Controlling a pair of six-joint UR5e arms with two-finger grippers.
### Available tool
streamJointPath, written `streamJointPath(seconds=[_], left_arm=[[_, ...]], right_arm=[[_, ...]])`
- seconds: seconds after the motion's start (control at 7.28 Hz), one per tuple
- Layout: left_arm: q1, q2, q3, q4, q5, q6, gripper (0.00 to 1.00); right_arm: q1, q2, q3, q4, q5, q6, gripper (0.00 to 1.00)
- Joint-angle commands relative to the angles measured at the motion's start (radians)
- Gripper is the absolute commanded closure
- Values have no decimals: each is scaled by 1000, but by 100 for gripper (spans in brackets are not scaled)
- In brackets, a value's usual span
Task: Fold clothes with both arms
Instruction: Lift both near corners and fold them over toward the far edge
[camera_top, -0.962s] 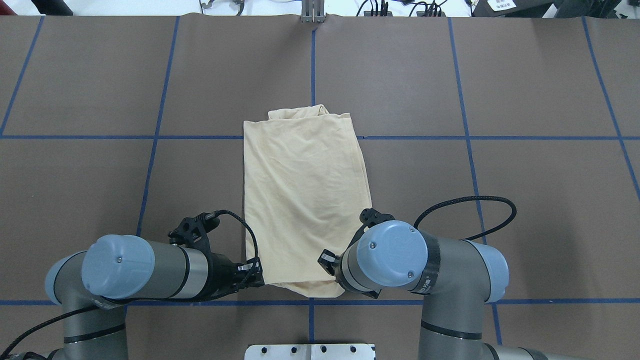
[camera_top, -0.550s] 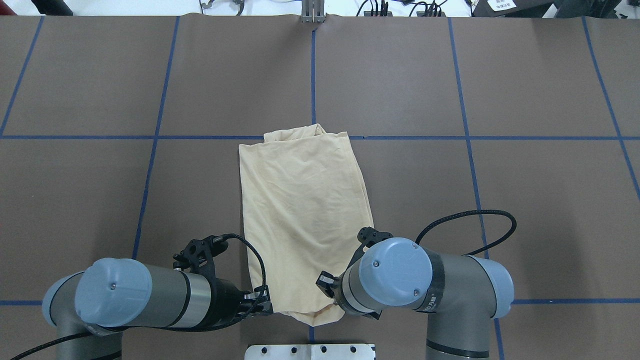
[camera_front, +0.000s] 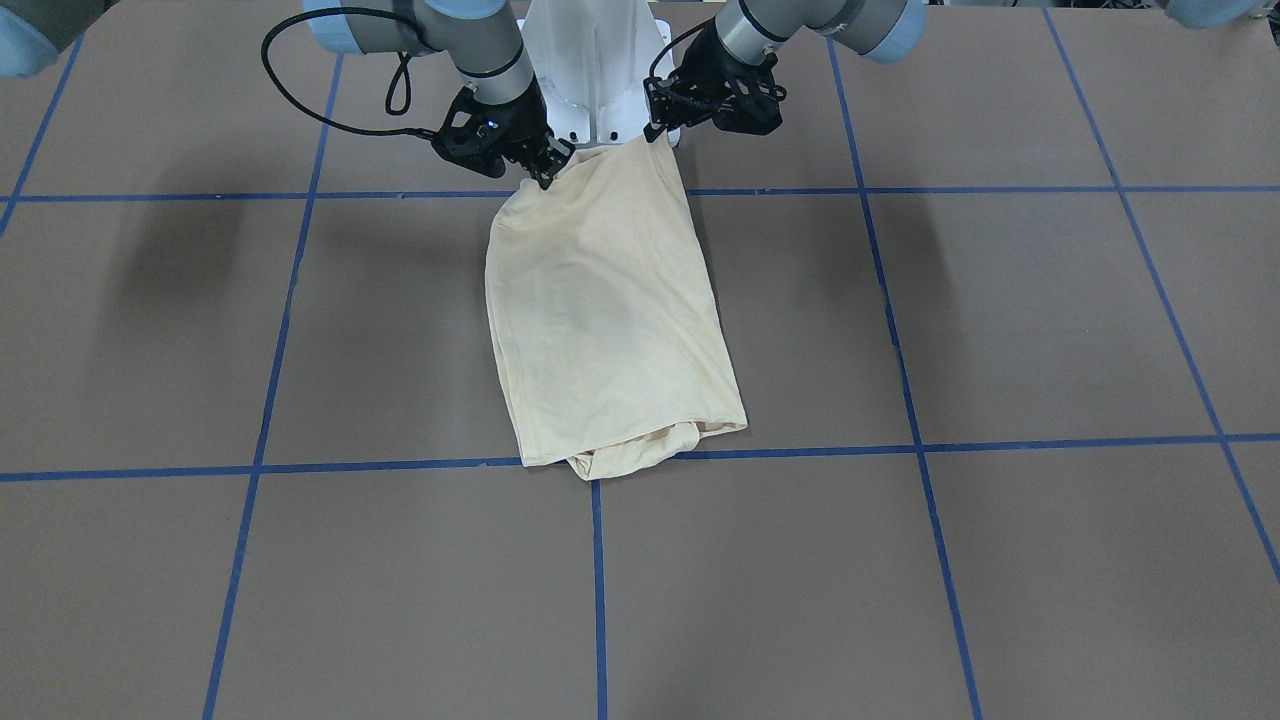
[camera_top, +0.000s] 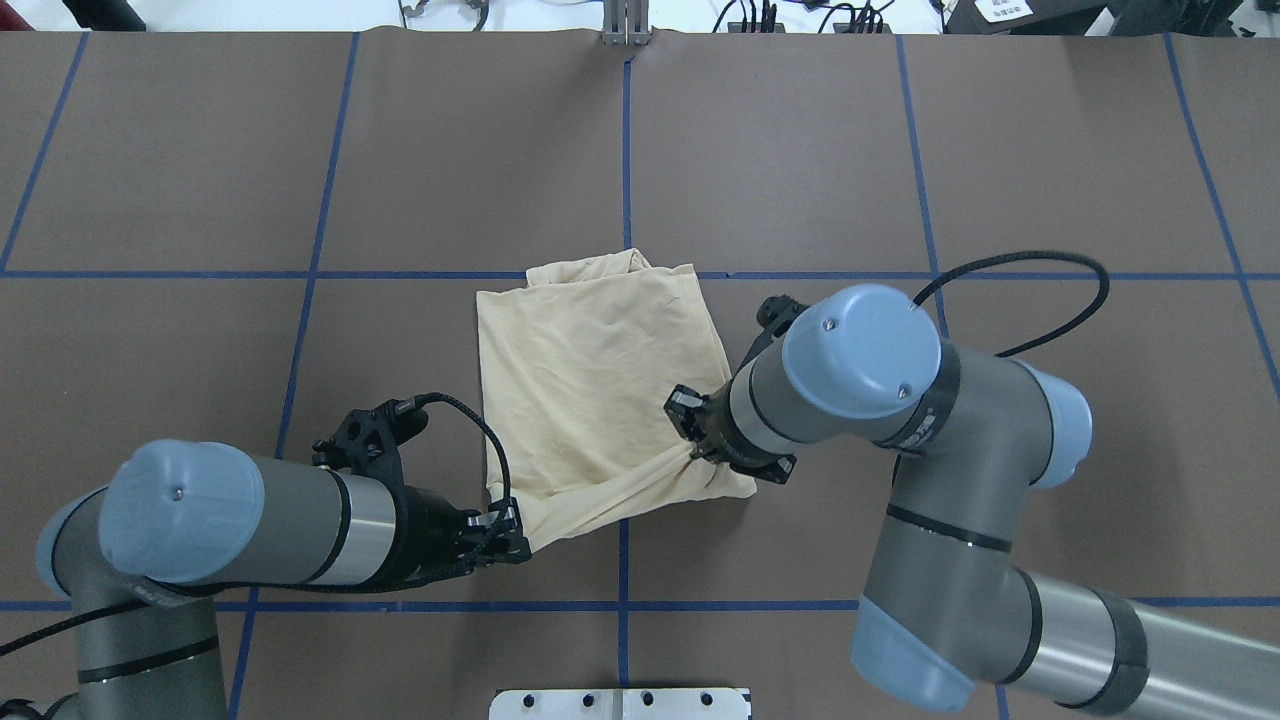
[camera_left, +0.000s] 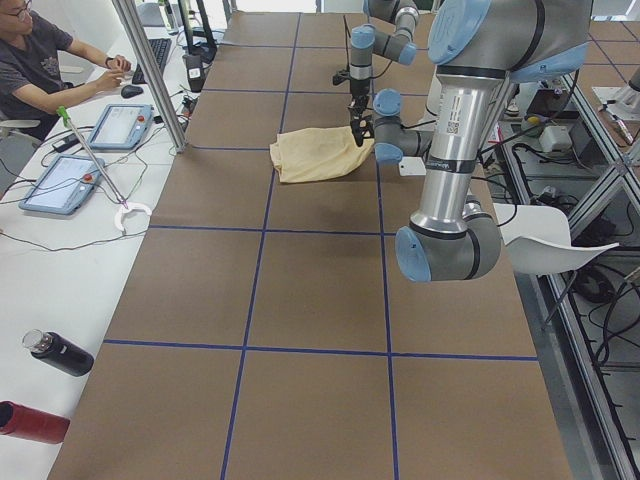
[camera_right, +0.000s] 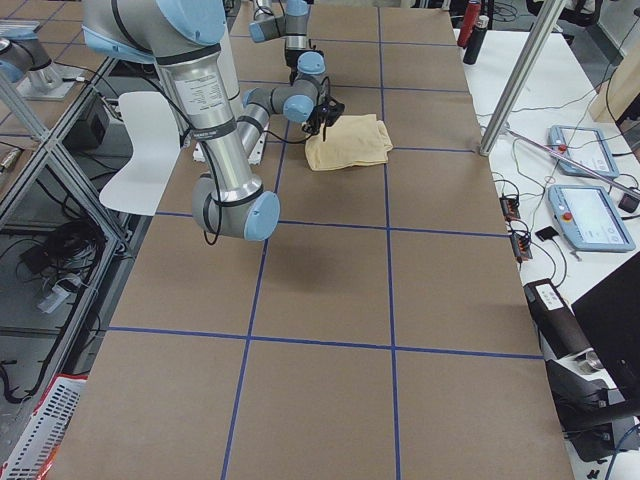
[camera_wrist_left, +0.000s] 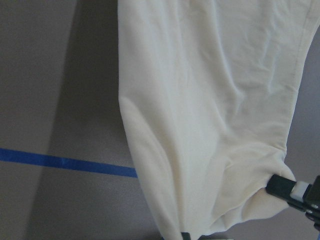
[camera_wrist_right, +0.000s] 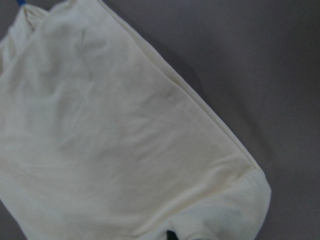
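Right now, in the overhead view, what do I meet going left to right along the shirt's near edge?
left arm → left tool → T-shirt → right tool → right arm

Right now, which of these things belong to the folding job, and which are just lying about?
In the job: cream T-shirt; left fingers and right fingers, both pinching it.
Lying about: black bottle, red bottle, tablets.
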Motion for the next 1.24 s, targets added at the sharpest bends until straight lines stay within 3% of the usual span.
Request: streamJointPath(seconds=[0.0, 0.27, 0.55, 0.69, 1.1], left_arm=[[-188, -71, 22, 47, -148, 34, 100], [-287, -178, 124, 143, -168, 123, 100], [-357, -234, 259, 125, -170, 183, 100], [-377, -260, 322, 123, -168, 210, 100], [-390, -269, 430, 27, -167, 229, 100]], right_arm=[[112, 64, -52, -1, 18, -77, 100], [145, 197, -222, 2, 17, -87, 100], [166, 249, -353, 126, 12, -90, 100], [168, 261, -384, 133, 7, -93, 100], [174, 345, -600, 264, -23, -101, 100]])
